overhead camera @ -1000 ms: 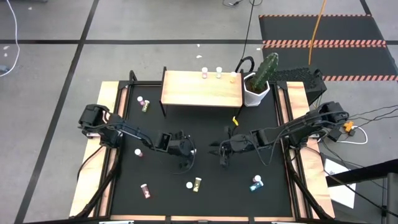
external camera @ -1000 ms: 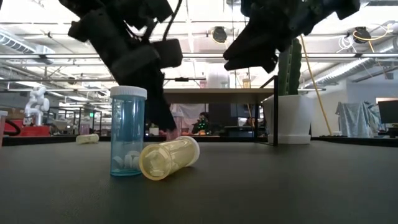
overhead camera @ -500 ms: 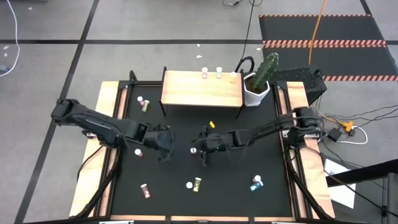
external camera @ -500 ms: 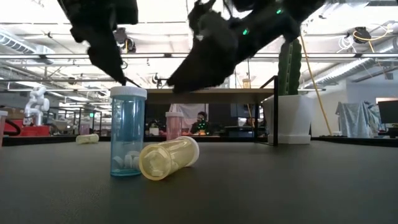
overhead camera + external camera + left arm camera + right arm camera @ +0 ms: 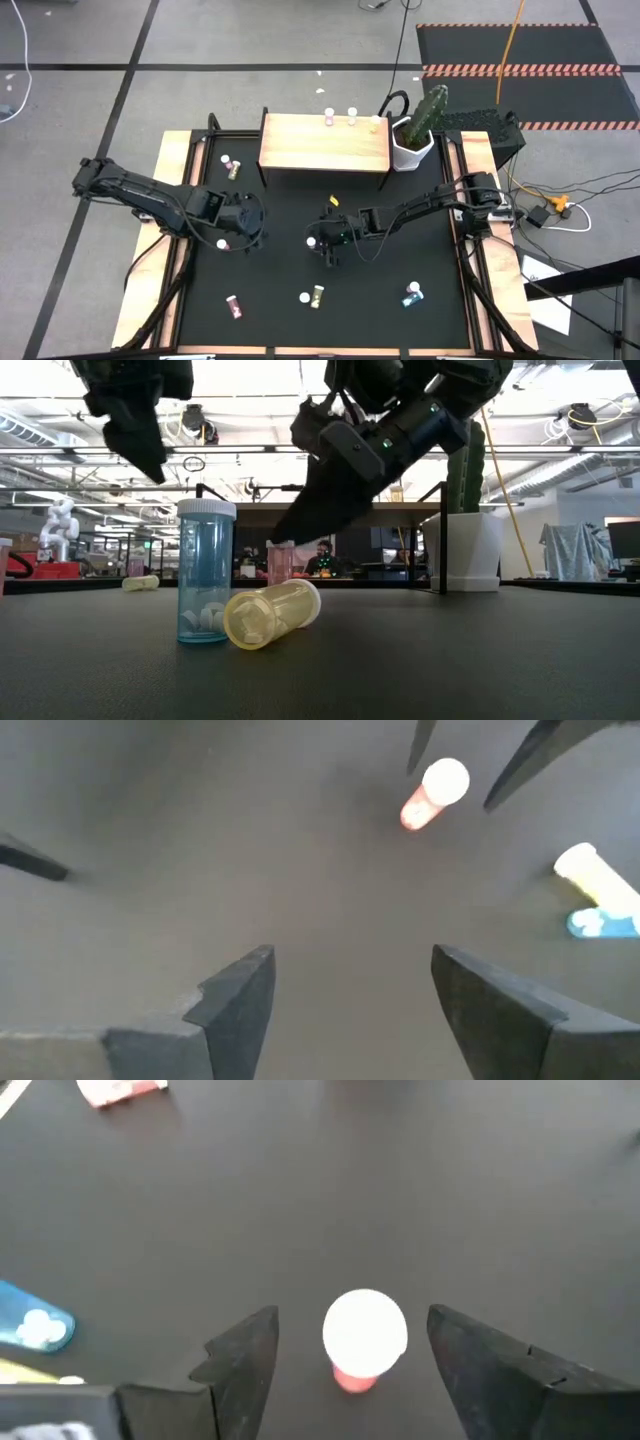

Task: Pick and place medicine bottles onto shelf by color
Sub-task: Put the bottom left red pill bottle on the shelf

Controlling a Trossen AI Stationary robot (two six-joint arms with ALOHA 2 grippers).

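Note:
A pink medicine bottle (image 5: 365, 1338) with a white cap stands upright on the black table, near its middle (image 5: 312, 241). My right gripper (image 5: 360, 1365) is open and points down over it, one finger on either side with a gap to each. It also shows in the low view (image 5: 318, 510). My left gripper (image 5: 350, 990) is open and empty above bare table, left of the middle (image 5: 250, 228). Another pink bottle (image 5: 222, 244) stands just left of it. The light-wood shelf (image 5: 325, 143) stands at the far side, with three bottles (image 5: 352, 118) along its far edge.
A white pot with a cactus (image 5: 412, 140) stands right of the shelf. One bottle stands and one lies left of the shelf. Near the front edge are a pink bottle (image 5: 233, 305), an upright teal one (image 5: 205, 575) beside a lying yellow one (image 5: 270, 613), and a teal one (image 5: 412, 293).
My right gripper has gone toward the table's left edge and down, until its fingers stand on either side of the upright pink bottle. My left gripper has drawn back toward the table's left edge. No bottle has moved.

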